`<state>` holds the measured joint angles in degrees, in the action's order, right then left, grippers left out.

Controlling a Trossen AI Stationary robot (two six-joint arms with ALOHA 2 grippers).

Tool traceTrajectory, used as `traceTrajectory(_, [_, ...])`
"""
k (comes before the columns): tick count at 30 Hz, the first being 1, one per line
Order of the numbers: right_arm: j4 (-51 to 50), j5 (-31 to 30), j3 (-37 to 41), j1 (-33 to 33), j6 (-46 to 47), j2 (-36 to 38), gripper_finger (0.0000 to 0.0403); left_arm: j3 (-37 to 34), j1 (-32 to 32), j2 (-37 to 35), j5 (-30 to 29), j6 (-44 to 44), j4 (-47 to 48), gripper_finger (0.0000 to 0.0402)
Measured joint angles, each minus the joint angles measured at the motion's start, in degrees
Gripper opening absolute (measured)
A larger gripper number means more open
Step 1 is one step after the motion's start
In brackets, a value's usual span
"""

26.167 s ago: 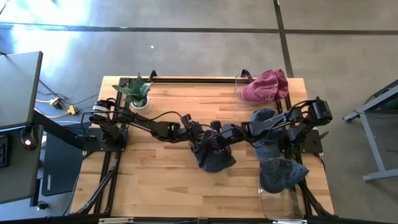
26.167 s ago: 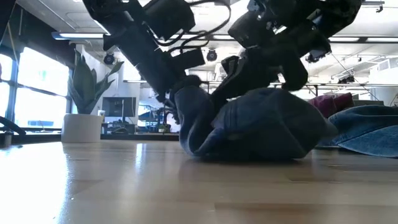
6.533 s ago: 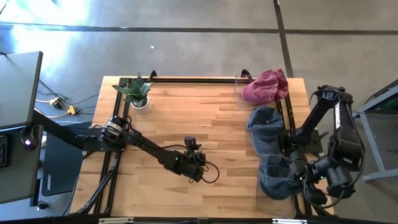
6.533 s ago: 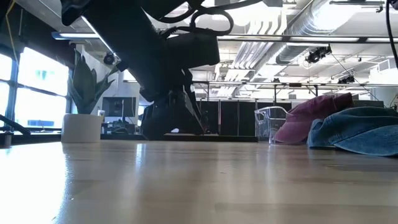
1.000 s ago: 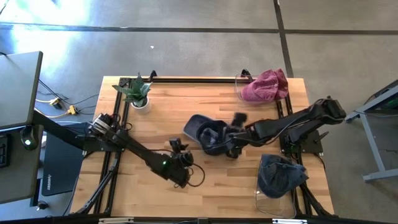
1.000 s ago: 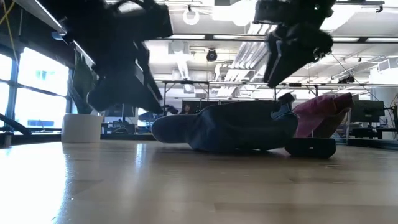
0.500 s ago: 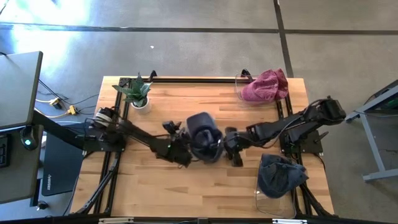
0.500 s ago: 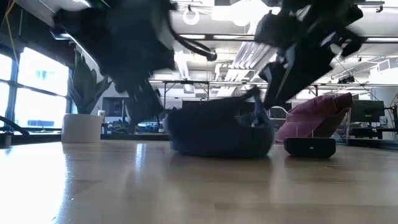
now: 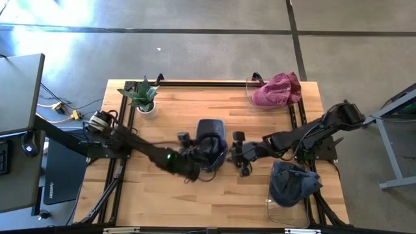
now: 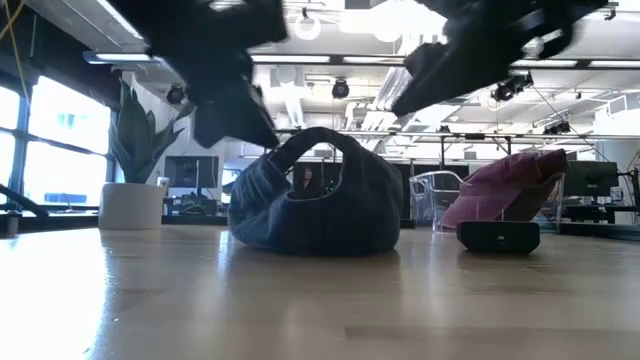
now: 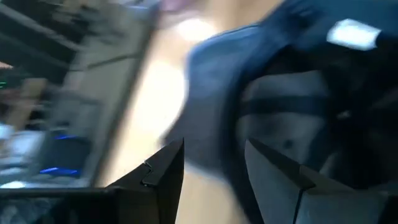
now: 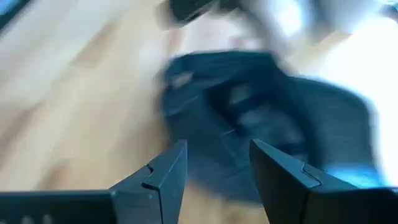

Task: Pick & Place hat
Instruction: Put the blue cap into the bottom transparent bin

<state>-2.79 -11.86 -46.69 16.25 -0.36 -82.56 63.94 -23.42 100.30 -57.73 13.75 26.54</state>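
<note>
The dark blue hat (image 9: 211,144) sits mid-table as a rounded mound with a loop of its rim arched on top, and it lies right between my two grippers. My left gripper (image 9: 197,156) is raised above the hat's left side, clear of it; in its wrist view the fingers (image 11: 163,174) stand apart with dark fabric filling the gap between them, though they don't actually pinch it. My right gripper (image 9: 241,156) is just beside the hat on the other side, not touching it as far as I can see, and its fingers (image 12: 166,171) are apart with only the hat ahead of them (nothing held).

Beyond the right gripper, a clear bin (image 9: 279,211) at the table's near right corner already holds a blue hat (image 9: 294,182), and a pink hat (image 9: 278,89) rests on another bin at the far right corner. I'd judge this hat has been brought out for handling and hasn't been placed yet; gripping and carrying it to a bin remain.
</note>
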Motion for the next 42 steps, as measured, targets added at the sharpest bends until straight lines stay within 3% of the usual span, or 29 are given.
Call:
traceTrajectory(3, [6.21,-4.2,1.94,-2.94,1.76,-0.6,0.0156,0.0,4.12,0.01,16.73,-8.5,-7.66,0.0165])
traceTrajectory(7, [7.77,-0.69,3.36,-8.42,1.88,-0.59,0.0134,0.0,8.29,0.01,46.89,-14.77,-13.92,0.0165])
traceTrajectory(10, [7.75,5.65,4.48,-11.9,3.09,-0.61,0.0121,0.16,9.29,2.03,58.31,-17.12,-17.66,0.0165])
traceTrajectory(12, [7.84,8.83,5.14,-13.14,3.08,-0.61,0.0114,-0.13,9.14,3.42,60.37,-19.15,-18.22,0.0165])
traceTrajectory(20, [9.23,12.69,6.04,-13.01,2.7,-0.64,0.0102,4.31,2.29,-1.49,56.27,-23.05,-16.21,0.0165])
traceTrajectory(24, [8.73,12.07,5.93,-11.91,2.8,-0.27,0.0103,4.85,-0.58,-1.77,47.77,-23.96,-14.29,0.0165])
traceTrajectory(29, [5.07,9.04,5.94,-12.62,6.35,0.52,0.011,4.77,-1.34,-1.76,35.53,-18.57,-6.93,0.0165])
traceTrajectory(37, [10.54,14.72,8.08,-19.54,15.31,-2.91,0.0211,4.78,-3.4,-5.19,15.7,-6.35,6.68,0.0165])
traceTrajectory(42, [15.41,19.53,8.11,-22.34,21.36,-8.55,0.026,4.29,-3.07,-4.66,11.82,3.12,14.56,0.0165])
